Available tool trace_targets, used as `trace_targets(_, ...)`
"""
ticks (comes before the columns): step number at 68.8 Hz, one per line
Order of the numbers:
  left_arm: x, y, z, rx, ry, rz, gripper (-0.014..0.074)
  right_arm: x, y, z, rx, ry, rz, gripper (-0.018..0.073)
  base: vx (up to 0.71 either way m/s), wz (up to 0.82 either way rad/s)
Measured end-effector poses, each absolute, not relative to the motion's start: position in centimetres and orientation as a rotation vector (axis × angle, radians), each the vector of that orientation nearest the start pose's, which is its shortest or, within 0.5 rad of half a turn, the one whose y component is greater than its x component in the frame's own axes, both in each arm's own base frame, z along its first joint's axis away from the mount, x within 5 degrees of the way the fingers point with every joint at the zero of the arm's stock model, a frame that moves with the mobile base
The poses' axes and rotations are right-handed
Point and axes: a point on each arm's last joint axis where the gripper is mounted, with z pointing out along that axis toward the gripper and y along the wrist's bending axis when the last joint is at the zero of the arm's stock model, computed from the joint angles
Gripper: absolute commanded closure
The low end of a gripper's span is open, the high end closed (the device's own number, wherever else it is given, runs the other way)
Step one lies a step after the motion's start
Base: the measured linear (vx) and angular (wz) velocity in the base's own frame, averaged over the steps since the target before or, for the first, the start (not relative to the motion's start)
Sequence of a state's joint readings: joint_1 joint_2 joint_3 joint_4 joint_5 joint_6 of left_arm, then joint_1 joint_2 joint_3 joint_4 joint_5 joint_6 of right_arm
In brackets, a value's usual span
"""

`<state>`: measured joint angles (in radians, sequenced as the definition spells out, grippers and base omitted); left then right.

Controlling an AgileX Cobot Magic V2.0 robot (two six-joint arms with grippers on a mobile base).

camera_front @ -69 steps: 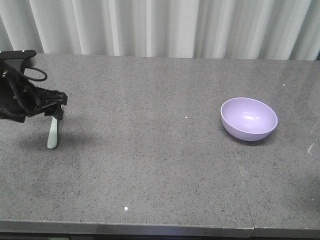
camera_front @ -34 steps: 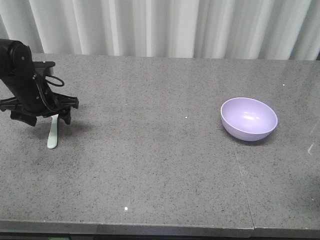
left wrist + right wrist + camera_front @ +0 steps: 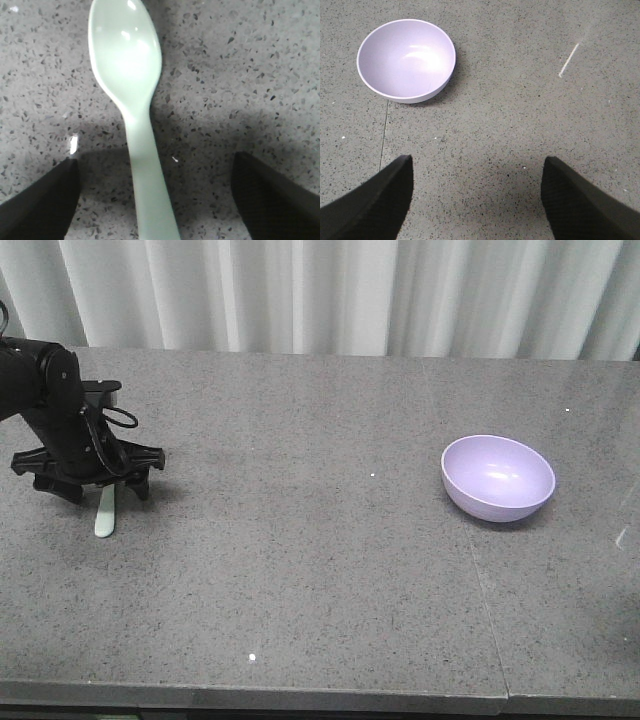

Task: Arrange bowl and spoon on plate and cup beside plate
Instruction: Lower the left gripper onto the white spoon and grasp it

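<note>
- The left gripper (image 3: 105,483), open, straddles the spoon (image 3: 127,60) handle, which lies flat on the table (image 3: 300,570); closing may skid the thin handle sideways.
- The right gripper (image 3: 477,195), open and empty, hovers near the bowl (image 3: 406,59); its glossy rim may slip.

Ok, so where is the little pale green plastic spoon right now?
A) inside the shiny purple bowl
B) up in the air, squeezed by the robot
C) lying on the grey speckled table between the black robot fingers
C: the pale mint-green spoon lies flat on the grey table between the open left gripper's fingers, neither touching it; the lavender bowl is empty.
</note>
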<state>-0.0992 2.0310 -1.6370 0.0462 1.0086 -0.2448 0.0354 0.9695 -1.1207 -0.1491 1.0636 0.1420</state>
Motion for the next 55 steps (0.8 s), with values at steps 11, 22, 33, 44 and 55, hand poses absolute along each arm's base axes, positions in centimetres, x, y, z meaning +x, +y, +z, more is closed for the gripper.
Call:
trace_targets(11,42.85,-3.91,21.60,-0.201,2.860,-0.011,0.0125,17.23,-0.57,39.22,0.101,2.383,-0.106,0.0032,0.00,0.00)
trace_targets(22,42.93,-3.92,21.59,-0.210,2.852,-0.014,0.0230,17.23,-0.57,39.22,0.101,2.383,-0.106,0.0032,0.00,0.00)
trace_targets(33,42.93,-3.92,21.59,-0.210,2.852,-0.014,0.0367,17.23,-0.57,39.22,0.101,2.383,-0.106,0.0032,0.00,0.00)
trace_targets(44,42.93,-3.92,21.59,-0.211,2.852,-0.014,0.0528,17.23,-0.57,39.22,0.101,2.383,-0.106,0.0032,0.00,0.00)
trace_targets(55,42.93,-3.92,21.59,-0.211,2.852,-0.014,0.0605,17.23,-0.57,39.22,0.101,2.383,-0.106,0.0032,0.00,0.00)
